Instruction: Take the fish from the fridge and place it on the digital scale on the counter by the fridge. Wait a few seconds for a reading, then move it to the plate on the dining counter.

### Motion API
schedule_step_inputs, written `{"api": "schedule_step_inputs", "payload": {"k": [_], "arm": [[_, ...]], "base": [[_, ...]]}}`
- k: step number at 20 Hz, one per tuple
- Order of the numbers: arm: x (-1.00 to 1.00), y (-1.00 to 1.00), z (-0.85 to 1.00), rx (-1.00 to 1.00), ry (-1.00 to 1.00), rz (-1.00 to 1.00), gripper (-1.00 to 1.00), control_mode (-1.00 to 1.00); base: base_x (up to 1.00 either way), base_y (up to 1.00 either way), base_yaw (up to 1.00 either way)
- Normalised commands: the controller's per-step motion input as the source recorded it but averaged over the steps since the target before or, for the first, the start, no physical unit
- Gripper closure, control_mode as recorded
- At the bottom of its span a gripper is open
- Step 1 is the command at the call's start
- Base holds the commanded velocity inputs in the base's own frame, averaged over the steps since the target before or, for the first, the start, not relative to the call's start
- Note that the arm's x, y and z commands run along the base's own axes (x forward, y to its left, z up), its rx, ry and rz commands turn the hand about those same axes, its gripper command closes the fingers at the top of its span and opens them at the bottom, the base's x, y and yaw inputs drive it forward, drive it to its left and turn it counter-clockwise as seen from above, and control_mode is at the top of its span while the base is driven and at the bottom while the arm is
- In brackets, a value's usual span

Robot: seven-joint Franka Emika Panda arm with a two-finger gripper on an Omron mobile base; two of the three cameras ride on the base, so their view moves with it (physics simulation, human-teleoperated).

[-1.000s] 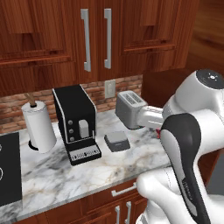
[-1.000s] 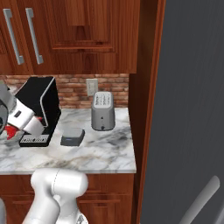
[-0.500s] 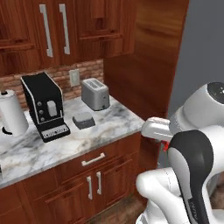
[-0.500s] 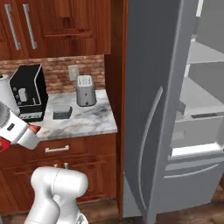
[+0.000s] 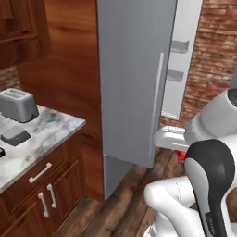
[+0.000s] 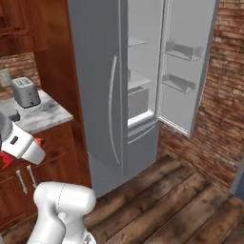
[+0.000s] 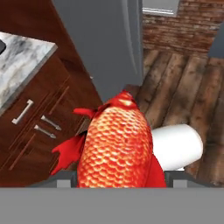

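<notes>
Gripped between the jaws of the gripper (image 7: 120, 181), the fish (image 7: 116, 144) hangs over the wood floor, away from the digital scale (image 5: 15, 135) and the open fridge (image 6: 119, 86) beyond, so only the plate drop looks left.

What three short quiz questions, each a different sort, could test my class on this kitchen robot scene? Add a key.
1. True or false: the fridge's right door stands open.
2. What does the gripper hold? A) plate B) fish C) toaster
3. Fill in: the digital scale sits on the counter in front of the ____.

Key: 1 true; 2 B; 3 toaster.
</notes>
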Motion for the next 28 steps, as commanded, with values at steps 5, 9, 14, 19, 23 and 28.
{"api": "schedule_step_inputs", "payload": {"k": [5,9,14,19,23,28], "arm": [[0.0,0.0,0.0,0.0,0.0,0.0,1.0,1.0],[0.0,0.0,0.0,0.0,0.0,0.0,1.0,1.0],[0.0,0.0,0.0,0.0,0.0,0.0,1.0,1.0],[0.0,0.0,0.0,0.0,0.0,0.0,1.0,1.0],[0.0,0.0,0.0,0.0,0.0,0.0,1.0,1.0],[0.0,0.0,0.0,0.0,0.0,0.0,1.0,1.0]], "base": [[-0.68,0.1,-0.86],[-0.55,0.04,-0.88],[-0.22,-0.01,-0.83],[0.08,0.0,-0.71],[0.49,0.0,-0.68],[0.79,0.0,-0.62]]}}
